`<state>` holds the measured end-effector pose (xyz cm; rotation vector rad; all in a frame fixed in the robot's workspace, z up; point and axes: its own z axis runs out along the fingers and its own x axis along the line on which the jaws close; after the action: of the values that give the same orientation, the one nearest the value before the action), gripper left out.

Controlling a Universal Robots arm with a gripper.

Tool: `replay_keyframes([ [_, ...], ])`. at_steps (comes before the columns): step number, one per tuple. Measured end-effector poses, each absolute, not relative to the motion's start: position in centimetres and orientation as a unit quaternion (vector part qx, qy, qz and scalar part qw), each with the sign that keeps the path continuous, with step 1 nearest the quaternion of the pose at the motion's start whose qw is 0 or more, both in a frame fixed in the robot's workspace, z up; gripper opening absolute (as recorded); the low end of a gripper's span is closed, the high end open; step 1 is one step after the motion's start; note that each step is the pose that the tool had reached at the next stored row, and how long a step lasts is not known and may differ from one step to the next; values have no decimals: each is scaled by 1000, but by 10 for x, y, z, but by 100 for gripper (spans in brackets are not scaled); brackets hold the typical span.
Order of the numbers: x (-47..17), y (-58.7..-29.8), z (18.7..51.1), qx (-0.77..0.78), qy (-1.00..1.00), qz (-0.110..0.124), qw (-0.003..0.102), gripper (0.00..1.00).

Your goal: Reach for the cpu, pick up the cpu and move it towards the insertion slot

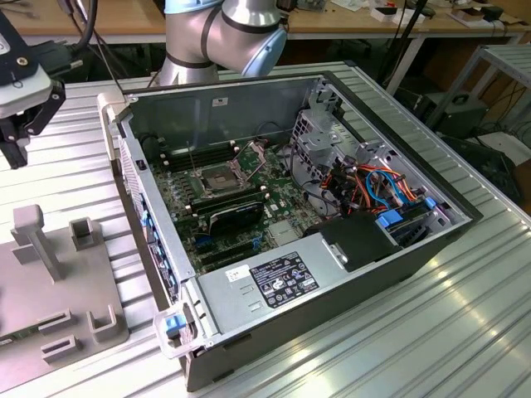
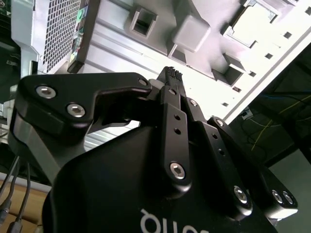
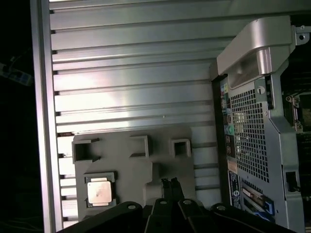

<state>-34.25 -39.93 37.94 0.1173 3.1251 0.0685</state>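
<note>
The cpu (image 3: 98,191) is a small silver square lying flat in a recessed holder on a grey fixture plate (image 3: 126,170) in the first wrist view. My gripper (image 3: 169,182) hovers above that plate, off to one side of the cpu and not touching it. Its black fingers (image 2: 171,77) are pressed together with nothing between them. In the exterior view my gripper (image 1: 12,149) hangs at the far left, above the table and left of the open computer case (image 1: 274,315). The insertion slot (image 1: 217,176), a silver-framed socket with its latch raised, sits on the motherboard inside the case.
The fixture plate (image 1: 58,282) carries several raised grey holders and posts. The case's perforated rear wall (image 3: 248,131) stands close beside the plate. A black finned block (image 1: 236,215), cables (image 1: 373,186) and a power supply (image 1: 274,282) crowd the case. The table is ribbed aluminium (image 1: 415,340).
</note>
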Motion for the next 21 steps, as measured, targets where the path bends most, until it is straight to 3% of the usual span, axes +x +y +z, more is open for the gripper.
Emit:
replay_keyframes([
  [21,-435,-408,369,38,999,23,6,11],
])
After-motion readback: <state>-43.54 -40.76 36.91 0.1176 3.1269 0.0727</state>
